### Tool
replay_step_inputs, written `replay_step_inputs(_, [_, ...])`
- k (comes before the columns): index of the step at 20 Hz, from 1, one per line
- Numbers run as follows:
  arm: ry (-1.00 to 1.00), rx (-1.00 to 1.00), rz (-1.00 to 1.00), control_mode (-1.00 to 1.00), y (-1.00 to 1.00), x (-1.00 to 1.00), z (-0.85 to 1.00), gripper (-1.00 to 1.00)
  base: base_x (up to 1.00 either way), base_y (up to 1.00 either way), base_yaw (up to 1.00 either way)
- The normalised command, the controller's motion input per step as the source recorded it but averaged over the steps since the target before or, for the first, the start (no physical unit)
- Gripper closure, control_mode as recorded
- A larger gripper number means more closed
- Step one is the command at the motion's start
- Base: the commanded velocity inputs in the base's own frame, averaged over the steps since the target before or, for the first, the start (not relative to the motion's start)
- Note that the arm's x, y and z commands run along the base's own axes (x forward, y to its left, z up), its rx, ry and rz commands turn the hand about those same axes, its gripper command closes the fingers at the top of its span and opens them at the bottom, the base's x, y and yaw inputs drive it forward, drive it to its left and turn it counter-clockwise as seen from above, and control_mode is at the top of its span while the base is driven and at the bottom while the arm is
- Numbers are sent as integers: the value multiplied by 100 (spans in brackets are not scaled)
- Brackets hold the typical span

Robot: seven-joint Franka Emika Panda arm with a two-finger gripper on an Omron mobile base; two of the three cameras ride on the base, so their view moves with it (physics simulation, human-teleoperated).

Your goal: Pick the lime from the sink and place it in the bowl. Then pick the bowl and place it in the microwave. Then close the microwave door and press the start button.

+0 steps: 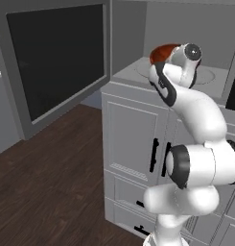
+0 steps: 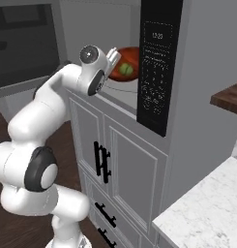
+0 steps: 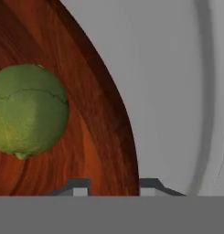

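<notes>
Bowl point(image 3: 86, 114) held tilted in microwave point(image 2: 161, 63) (lime point(image 3: 29, 116) inside).

Gripper holds the bowl above pale microwave point(image 1: 212, 77) floor; lime point(image 3: 29, 116) inside bowl.

The reddish-brown wooden bowl point(image 2: 131, 60) was held tilted by the gripper inside the microwave point(image 2: 121, 97), above its pale floor near the front edge. The yellow-green lime point(image 3: 29, 116) lay in the bowl. The microwave door point(image 1: 54, 60), dark-windowed, stood swung wide open.
</notes>
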Motion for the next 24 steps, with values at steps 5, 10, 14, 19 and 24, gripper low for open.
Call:
replay_step_inputs(5, [-20,-7,0,-100,16,8,0,-100,0,0,0])
replay_step_inputs(10, [-36,-11,0,-100,33,-40,9,-100,0,0,0])
replay_step_inputs(14, [-19,0,1,-100,48,-100,49,-100,0,0,0])
replay_step_inputs(19, [-4,-7,9,-100,36,-100,80,-100,0,0,0])
replay_step_inputs(24, [1,-8,14,-100,37,-100,57,-100,0,0,0])
